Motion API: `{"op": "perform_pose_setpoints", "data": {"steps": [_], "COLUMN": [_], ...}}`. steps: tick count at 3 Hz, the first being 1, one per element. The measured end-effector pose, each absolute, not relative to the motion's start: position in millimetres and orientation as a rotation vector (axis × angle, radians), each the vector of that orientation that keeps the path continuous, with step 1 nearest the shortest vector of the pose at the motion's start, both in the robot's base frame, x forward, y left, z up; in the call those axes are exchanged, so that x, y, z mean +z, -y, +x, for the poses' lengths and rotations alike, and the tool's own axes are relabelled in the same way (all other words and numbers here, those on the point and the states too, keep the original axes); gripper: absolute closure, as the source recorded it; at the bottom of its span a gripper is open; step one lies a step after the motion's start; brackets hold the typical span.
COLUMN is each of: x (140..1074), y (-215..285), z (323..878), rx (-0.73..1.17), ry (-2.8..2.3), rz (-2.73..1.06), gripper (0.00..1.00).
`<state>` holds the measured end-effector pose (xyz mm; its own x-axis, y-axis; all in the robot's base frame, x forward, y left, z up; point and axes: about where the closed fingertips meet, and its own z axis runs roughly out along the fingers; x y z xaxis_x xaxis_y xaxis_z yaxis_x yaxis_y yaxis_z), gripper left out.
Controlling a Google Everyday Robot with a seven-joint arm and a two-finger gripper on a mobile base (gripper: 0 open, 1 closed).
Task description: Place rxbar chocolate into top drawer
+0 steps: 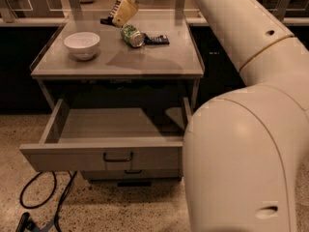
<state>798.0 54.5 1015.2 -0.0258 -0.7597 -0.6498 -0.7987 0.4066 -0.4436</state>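
A small black flat bar, the rxbar chocolate (106, 21), seems to be held in my shut gripper, above the grey table (159, 62). My gripper (121, 12) hangs well above the back of the table. The top drawer (104, 156) is pulled open below the table top. Its grey inside (116, 122) holds nothing and its dark bar handle (118, 157) faces me. My arm (241, 42) reaches over from the right.
A crushed green can (131, 35) lies near the table's middle back, with a dark bluish flat bar (157, 39) beside it on the right. A white bowl (82, 44) stands at the left. The lower drawer (128, 174) is shut. Black cables (43, 202) lie on the floor.
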Motion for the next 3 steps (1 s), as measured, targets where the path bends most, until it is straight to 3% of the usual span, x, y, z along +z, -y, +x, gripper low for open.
{"op": "perform_pose_setpoints", "data": {"steps": [1, 3], "x": [1015, 1117], "y": [-55, 12], "z": [798, 770], "rx": [0.055, -0.286], "ry": [-1.78, -1.79], "rz": [-1.354, -1.186], "gripper": [1.0, 1.0]}}
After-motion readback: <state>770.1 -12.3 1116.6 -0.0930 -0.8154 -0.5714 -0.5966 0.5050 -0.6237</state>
